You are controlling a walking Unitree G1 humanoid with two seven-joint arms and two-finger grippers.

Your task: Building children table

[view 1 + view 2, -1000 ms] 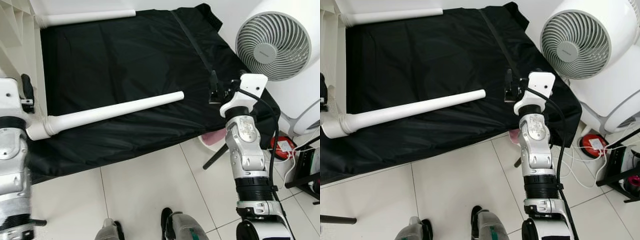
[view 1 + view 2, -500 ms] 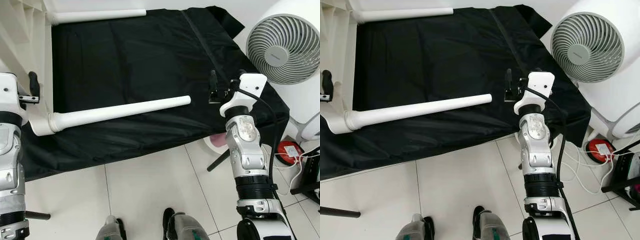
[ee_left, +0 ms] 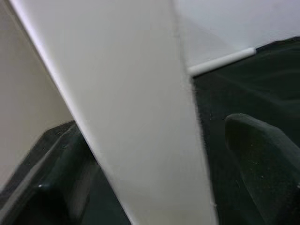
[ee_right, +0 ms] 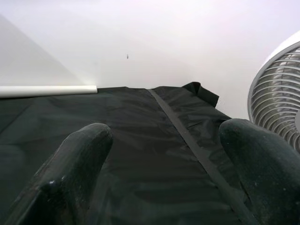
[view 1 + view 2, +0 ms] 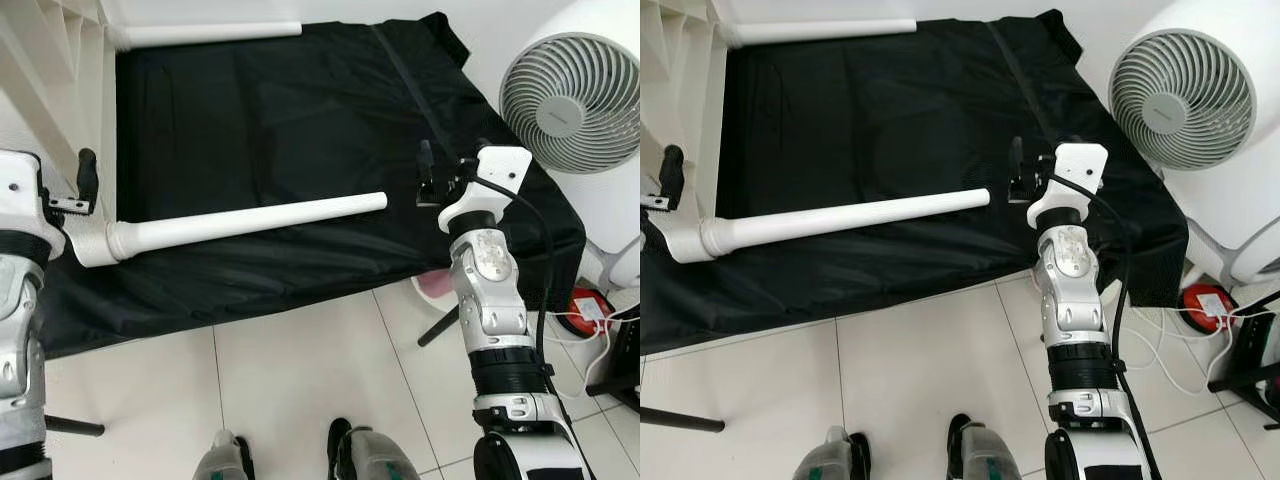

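Left eye view: a white table leg point(image 5: 250, 218) lies across the black cloth point(image 5: 280, 120) at mid-frame, its thick end at the left edge beside the left end effector point(image 5: 85, 180). The right end effector point(image 5: 425, 175) hovers right of the leg's tip.

Left wrist view: the fingers point(image 3: 262, 159) straddle a white panel point(image 3: 136, 117); whether they grip it, I cannot tell.

Right wrist view: the fingers point(image 4: 79, 159) are spread wide, holding nothing.

Right arm raised forward, wrist upright, right pincer point(image 4: 159, 168) with fingers spread wide, holding nothing. Left arm at the left edge, left pincer point(image 5: 85, 185) fingers straddling a white part.
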